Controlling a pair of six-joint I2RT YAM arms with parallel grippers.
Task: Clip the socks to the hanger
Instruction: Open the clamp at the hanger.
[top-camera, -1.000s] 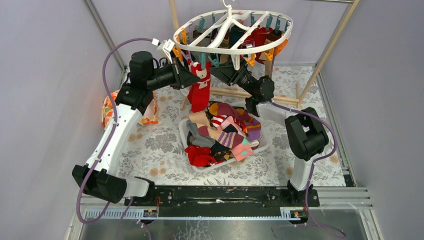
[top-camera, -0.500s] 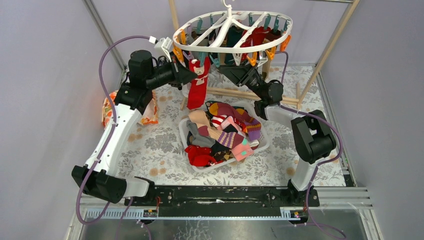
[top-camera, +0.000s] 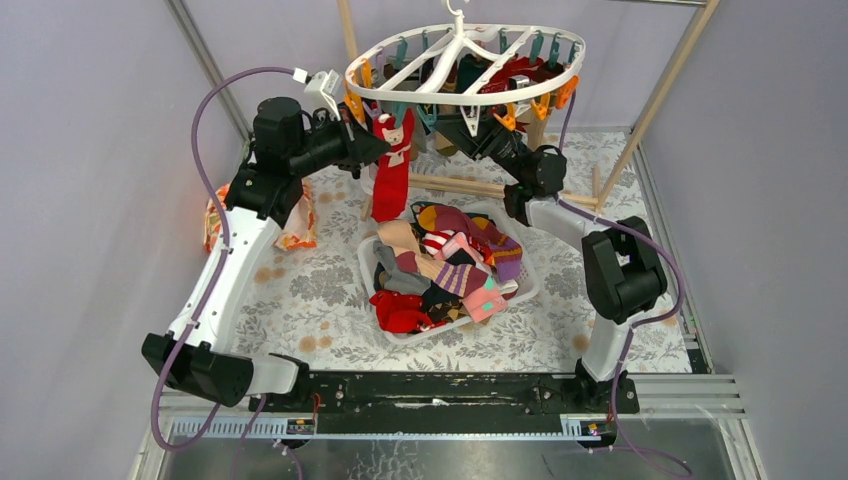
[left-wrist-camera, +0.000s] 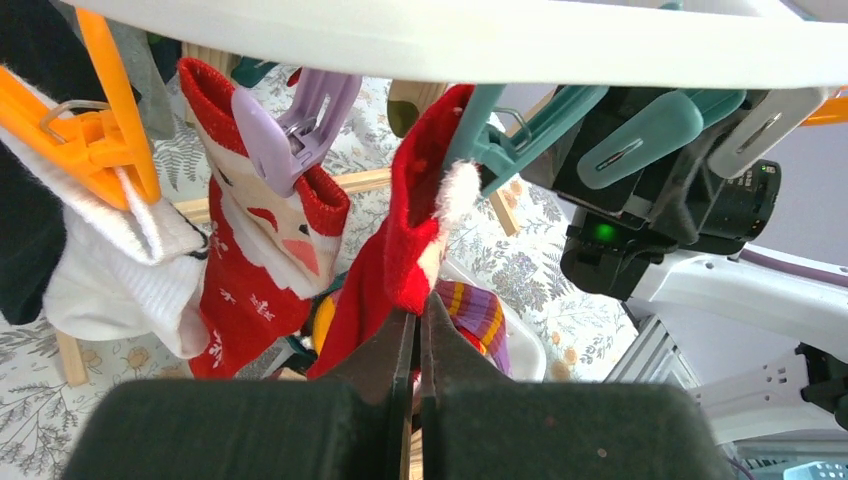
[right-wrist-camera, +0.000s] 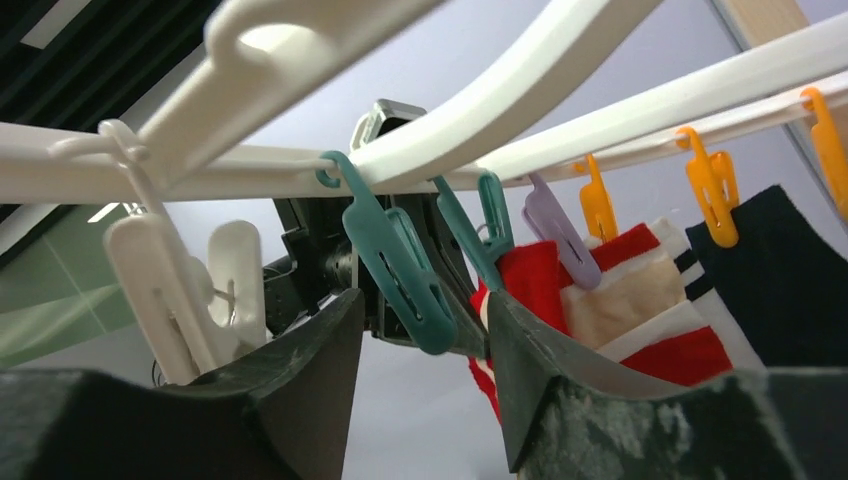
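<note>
The white oval hanger (top-camera: 466, 100) hangs at the back with teal and orange clips; several socks hang clipped to it. My left gripper (top-camera: 380, 147) is shut on a red sock with white trim (top-camera: 391, 185) and holds its top just under the rim. In the left wrist view the pinched sock (left-wrist-camera: 405, 255) reaches a teal clip (left-wrist-camera: 515, 140), beside a Santa sock (left-wrist-camera: 250, 270) on a lilac clip (left-wrist-camera: 290, 115). My right gripper (top-camera: 470, 130) is open under the rim; in its wrist view its jaws (right-wrist-camera: 425, 310) stand either side of a teal clip (right-wrist-camera: 400, 265).
A white basket (top-camera: 366, 268) heaped with mixed socks (top-camera: 450, 265) sits mid-table below the hanger. An orange floral cloth (top-camera: 222, 215) lies at the left. Wooden frame poles (top-camera: 455, 184) stand behind the basket, and metal cage posts rise at both sides.
My left gripper has lifted the red sock up and slightly left toward the hanger rim. My right gripper has risen and moved back among the clips.
</note>
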